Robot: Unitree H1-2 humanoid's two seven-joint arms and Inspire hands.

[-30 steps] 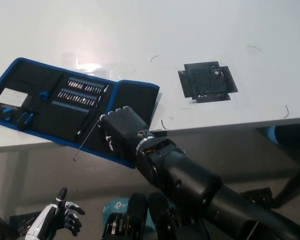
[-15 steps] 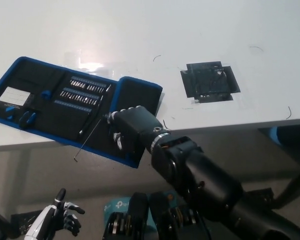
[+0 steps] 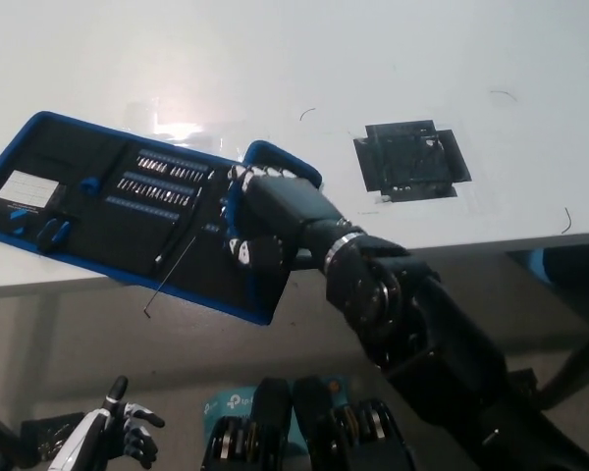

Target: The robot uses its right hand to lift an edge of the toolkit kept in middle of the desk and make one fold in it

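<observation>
Toolkit [image 3: 108, 211]: a black roll-out case with blue piping, lying open toward the left of the white table [image 3: 393, 69], its near edge overhanging the table's front. Rows of screwdriver bits [image 3: 162, 182] sit in the middle panel, a white label card [image 3: 22, 186] and small blue parts occupy the far-left panel, and a thin metal rod [image 3: 172, 275] pokes out past the near hem.

Right hand [image 3: 275, 221]: black, reaching in from the lower right, placed on the toolkit's rightmost panel. Its fingers [image 3: 238, 211] are open at that panel's edge and do not grip it. The blue-trimmed edge [image 3: 280, 157] stands up off the table behind the hand, so the flap looks raised and tilted rather than flat.

Progress, as judged from this arrangement: the edge is not gripped but the lift appears begun, while the fold itself is not made. The flap has yet to be carried leftward over the bit rows and laid down flat; the loose rod and the overhanging hem are what might shift as that happens.

Left hand [image 3: 128, 432]: white, resting low at the bottom left below table level, fingers partly curled and holding nothing.

Surface and room: the tabletop is glossy white with a bright glare patch beyond the toolkit, a few thin dark marks, and a black taped square [image 3: 410, 160] to the right. Below the table's front edge lies a grey floor [image 3: 128, 343], with dark equipment partly visible at the lower right.
</observation>
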